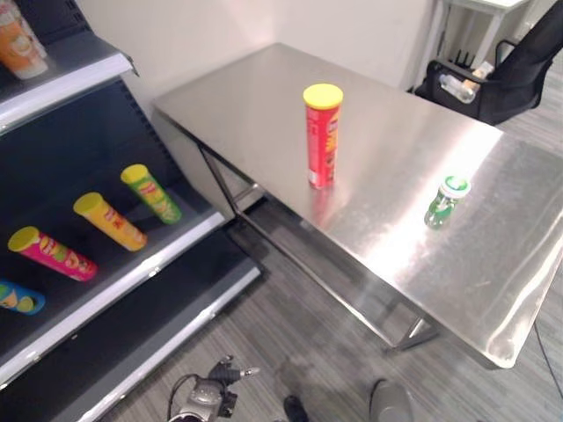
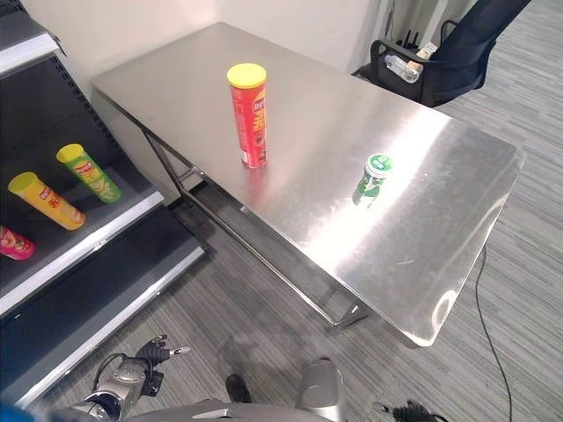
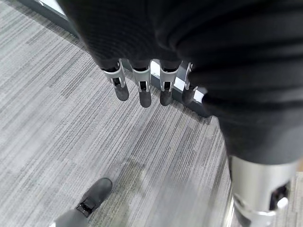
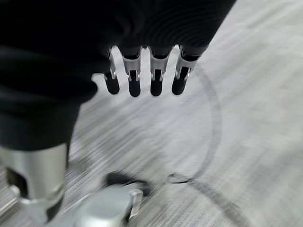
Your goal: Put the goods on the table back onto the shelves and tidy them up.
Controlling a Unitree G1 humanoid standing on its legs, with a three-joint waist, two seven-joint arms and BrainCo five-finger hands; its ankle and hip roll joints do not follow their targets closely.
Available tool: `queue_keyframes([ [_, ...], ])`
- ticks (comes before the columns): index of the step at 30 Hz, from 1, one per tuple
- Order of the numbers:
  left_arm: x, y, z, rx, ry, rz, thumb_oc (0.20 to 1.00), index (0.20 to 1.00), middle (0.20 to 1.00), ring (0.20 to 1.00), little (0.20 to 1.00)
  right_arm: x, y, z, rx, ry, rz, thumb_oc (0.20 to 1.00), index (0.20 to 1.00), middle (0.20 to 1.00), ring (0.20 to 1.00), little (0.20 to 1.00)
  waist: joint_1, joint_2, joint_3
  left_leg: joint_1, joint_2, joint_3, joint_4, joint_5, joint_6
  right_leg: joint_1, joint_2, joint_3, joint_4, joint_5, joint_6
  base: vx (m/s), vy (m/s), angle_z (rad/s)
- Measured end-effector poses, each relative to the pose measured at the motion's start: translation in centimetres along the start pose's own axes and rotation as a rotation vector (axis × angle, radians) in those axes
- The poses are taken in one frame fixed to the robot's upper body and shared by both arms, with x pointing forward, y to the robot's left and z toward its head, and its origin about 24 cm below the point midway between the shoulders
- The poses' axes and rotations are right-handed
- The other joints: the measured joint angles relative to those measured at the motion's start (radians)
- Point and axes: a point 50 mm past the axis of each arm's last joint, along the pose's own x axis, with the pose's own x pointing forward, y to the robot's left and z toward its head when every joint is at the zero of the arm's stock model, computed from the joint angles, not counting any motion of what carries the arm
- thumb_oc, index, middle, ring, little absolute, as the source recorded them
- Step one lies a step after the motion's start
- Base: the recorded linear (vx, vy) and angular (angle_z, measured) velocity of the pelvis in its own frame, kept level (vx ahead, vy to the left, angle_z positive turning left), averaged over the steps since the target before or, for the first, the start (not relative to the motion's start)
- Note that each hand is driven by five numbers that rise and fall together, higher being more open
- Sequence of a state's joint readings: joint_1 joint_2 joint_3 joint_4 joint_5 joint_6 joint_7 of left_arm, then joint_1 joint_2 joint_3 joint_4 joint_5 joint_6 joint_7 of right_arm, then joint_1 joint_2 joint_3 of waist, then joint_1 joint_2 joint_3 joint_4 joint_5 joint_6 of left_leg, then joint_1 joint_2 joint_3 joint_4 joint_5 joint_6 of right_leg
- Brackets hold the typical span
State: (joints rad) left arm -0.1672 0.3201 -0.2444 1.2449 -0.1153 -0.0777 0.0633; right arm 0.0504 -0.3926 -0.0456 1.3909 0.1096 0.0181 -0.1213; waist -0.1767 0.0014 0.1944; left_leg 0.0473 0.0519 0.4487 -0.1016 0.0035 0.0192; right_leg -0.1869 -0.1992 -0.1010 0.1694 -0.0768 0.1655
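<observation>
A red tube can with a yellow lid [image 1: 322, 134] stands upright near the middle of the steel desk [image 1: 255, 97]. A small green bottle with a white and green cap [image 1: 446, 201] stands on the same desk, well apart from the can and farther from the near edge. On the shelf [image 1: 132, 264] at the left stand four tube cans: a green one [image 1: 151, 192], a yellow one [image 1: 110, 221], a pink one [image 1: 53, 253] and a blue one [image 1: 19, 299]. An orange bottle [image 1: 18, 46] is on the shelf above. The left hand [image 3: 142, 85] hangs over the grey floor, fingers relaxed and holding nothing. The right hand [image 4: 142, 78] is the same, loose and empty above the floor.
</observation>
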Motion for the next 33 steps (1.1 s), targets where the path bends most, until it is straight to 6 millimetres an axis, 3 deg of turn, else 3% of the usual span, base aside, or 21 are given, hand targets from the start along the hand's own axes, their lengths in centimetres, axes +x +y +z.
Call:
queue_keyframes([
  [3,0.0,0.8,-0.2,-0.009,0.008,0.021,1.000,1.000,1.000,1.000,1.000,-0.3,-3.4,-4.1,0.096,0.138,-0.093,1.000,1.000,1.000,1.000,1.000,-0.038,-0.033,-0.007,-0.005,0.000,-0.032,0.000,-0.004,-0.018,0.035,0.015,-0.002,-0.114,0.129,-0.005,0.05,-0.045,0.32],
  [4,-0.1,0.5,-0.4,-0.008,0.013,0.010,1.000,1.000,1.000,1.000,1.000,-0.5,-5.0,-5.3,0.147,0.182,-0.132,1.000,1.000,1.000,1.000,1.000,-0.040,-0.035,-0.006,-0.007,0.019,-0.030,0.000,0.001,-0.037,0.050,0.033,-0.011,-0.142,0.136,-0.014,0.06,-0.083,0.07],
  [6,-0.1,0.3,-0.8,-0.007,0.019,-0.008,1.000,1.000,1.000,1.000,1.000,-2.1,-12.8,-7.6,0.347,0.266,-0.347,1.000,1.000,1.000,1.000,1.000,-0.055,-0.015,-0.019,-0.003,0.055,-0.035,0.000,0.002,-0.076,0.112,0.073,-0.044,-0.241,0.172,-0.045,0.06,-0.088,0.10],
  [8,-0.1,0.3,-0.4,-0.009,0.006,-0.012,1.000,1.000,1.000,1.000,1.000,-3.6,-17.7,-7.5,0.362,0.244,-0.475,1.000,1.000,1.000,1.000,1.000,-0.068,-0.008,-0.023,-0.005,0.064,-0.049,0.000,0.002,-0.084,0.124,0.084,-0.059,-0.253,0.179,-0.049,0.05,-0.073,0.17],
  [9,-0.1,0.3,-0.1,-0.010,-0.008,-0.011,1.000,1.000,1.000,1.000,1.000,-4.8,-21.5,-5.9,0.545,0.144,-0.569,1.000,1.000,1.000,1.000,1.000,-0.074,-0.005,-0.026,-0.004,0.067,-0.049,0.006,0.002,-0.096,0.131,0.087,-0.063,-0.266,0.183,-0.055,0.04,-0.037,0.07],
  [10,0.0,0.1,0.3,-0.009,-0.015,-0.015,1.000,1.000,1.000,1.000,1.000,-5.6,-23.4,-5.1,0.548,0.084,-0.631,1.000,1.000,1.000,1.000,1.000,-0.076,0.003,-0.032,-0.003,0.066,-0.050,0.005,0.002,-0.097,0.135,0.085,-0.066,-0.266,0.183,-0.055,0.04,-0.032,0.09],
  [11,0.0,-0.1,0.6,-0.017,-0.033,-0.019,1.000,1.000,1.000,1.000,1.000,-6.9,-26.4,-2.0,0.547,-0.059,-0.715,1.000,1.000,1.000,1.000,1.000,-0.078,-0.008,-0.031,0.001,0.066,-0.051,0.003,0.000,-0.100,0.140,0.087,-0.068,-0.266,0.181,-0.053,0.03,-0.024,0.05],
  [12,-0.1,0.0,0.2,-0.033,-0.026,-0.013,1.000,1.000,1.000,1.000,1.000,-7.6,-27.4,0.8,0.547,-0.208,-0.743,1.000,1.000,1.000,1.000,1.000,-0.084,-0.015,-0.031,0.005,0.066,-0.049,0.005,-0.002,-0.101,0.140,0.086,-0.062,-0.266,0.181,-0.053,0.00,0.000,0.00],
  [14,0.0,-0.1,0.3,-0.037,-0.019,-0.013,1.000,1.000,1.000,1.000,1.000,-9.1,-28.4,4.5,0.491,-0.409,-0.783,1.000,1.000,1.000,1.000,1.000,-0.087,-0.026,-0.034,0.006,0.064,-0.052,0.004,-0.001,-0.101,0.145,0.084,-0.068,-0.266,0.179,-0.051,0.01,-0.011,0.02],
  [15,-0.3,-0.1,-0.9,-0.064,0.003,-0.005,1.000,1.000,1.000,1.000,1.000,-11.8,-28.9,9.4,0.452,-0.631,-0.818,1.000,1.000,1.000,1.000,1.000,-0.093,-0.028,-0.036,0.010,0.058,-0.049,0.001,-0.004,-0.102,0.150,0.082,-0.062,-0.267,0.177,-0.049,0.02,-0.025,0.05],
  [18,-0.5,-0.6,-1.7,-0.076,0.027,-0.001,1.000,1.000,1.000,1.000,1.000,-16.3,-29.1,14.7,0.313,-0.911,-0.905,1.000,1.000,1.000,1.000,1.000,-0.089,-0.014,-0.041,0.013,0.051,-0.052,0.000,-0.005,-0.101,0.157,0.071,-0.067,-0.266,0.176,-0.047,0.03,-0.052,0.04],
  [19,-0.7,-1.0,-2.3,-0.085,0.036,-0.005,1.000,1.000,1.000,1.000,1.000,-18.5,-27.8,17.6,0.218,-1.049,-0.918,1.000,1.000,1.000,1.000,1.000,-0.081,-0.007,-0.045,0.016,0.048,-0.050,0.001,-0.006,-0.101,0.156,0.071,-0.062,-0.267,0.177,-0.047,0.02,-0.057,0.05],
  [21,-0.9,-1.4,-2.8,-0.091,0.048,-0.016,1.000,1.000,1.000,1.000,1.000,-20.0,-26.2,19.8,0.090,-1.155,-0.901,1.000,1.000,1.000,1.000,1.000,-0.060,-0.003,-0.046,0.015,0.048,-0.053,0.001,-0.004,-0.099,0.159,0.070,-0.067,-0.266,0.177,-0.047,0.02,-0.046,0.03],
  [23,-1.2,-1.8,-3.7,-0.084,0.065,-0.029,1.000,1.000,1.000,1.000,1.000,-21.0,-23.9,21.8,-0.054,-1.256,-0.860,1.000,1.000,1.000,1.000,1.000,-0.035,-0.001,-0.047,0.016,0.048,-0.060,0.002,0.000,-0.094,0.165,0.068,-0.076,-0.267,0.177,-0.048,0.02,-0.067,0.13],
  [26,-1.4,-2.0,-4.3,-0.085,0.076,-0.036,1.000,1.000,1.000,1.000,1.000,-21.0,-22.2,22.9,-0.135,-1.285,-0.799,1.000,1.000,1.000,1.000,1.000,-0.033,0.000,-0.047,0.023,0.048,-0.077,0.002,0.001,-0.094,0.181,0.069,-0.092,-0.267,0.175,-0.045,0.02,-0.062,0.18],
  [27,-1.6,-2.3,-4.7,-0.088,0.088,-0.045,1.000,1.000,1.000,1.000,1.000,-21.2,-20.6,23.6,-0.214,-1.323,-0.742,1.000,1.000,1.000,1.000,1.000,-0.012,0.005,-0.048,0.029,0.047,-0.081,0.002,0.001,-0.094,0.191,0.063,-0.097,-0.267,0.172,-0.042,0.01,-0.060,0.19],
  [33,-1.8,-2.5,-5.5,-0.091,0.111,-0.062,1.000,1.000,1.000,1.000,1.000,-19.1,-16.0,24.7,-0.368,-1.318,-0.511,1.000,1.000,1.000,1.000,1.000,0.020,0.008,-0.047,0.033,0.040,-0.111,0.006,0.005,-0.088,0.215,0.055,-0.132,-0.267,0.168,-0.036,0.01,-0.056,0.15],
])
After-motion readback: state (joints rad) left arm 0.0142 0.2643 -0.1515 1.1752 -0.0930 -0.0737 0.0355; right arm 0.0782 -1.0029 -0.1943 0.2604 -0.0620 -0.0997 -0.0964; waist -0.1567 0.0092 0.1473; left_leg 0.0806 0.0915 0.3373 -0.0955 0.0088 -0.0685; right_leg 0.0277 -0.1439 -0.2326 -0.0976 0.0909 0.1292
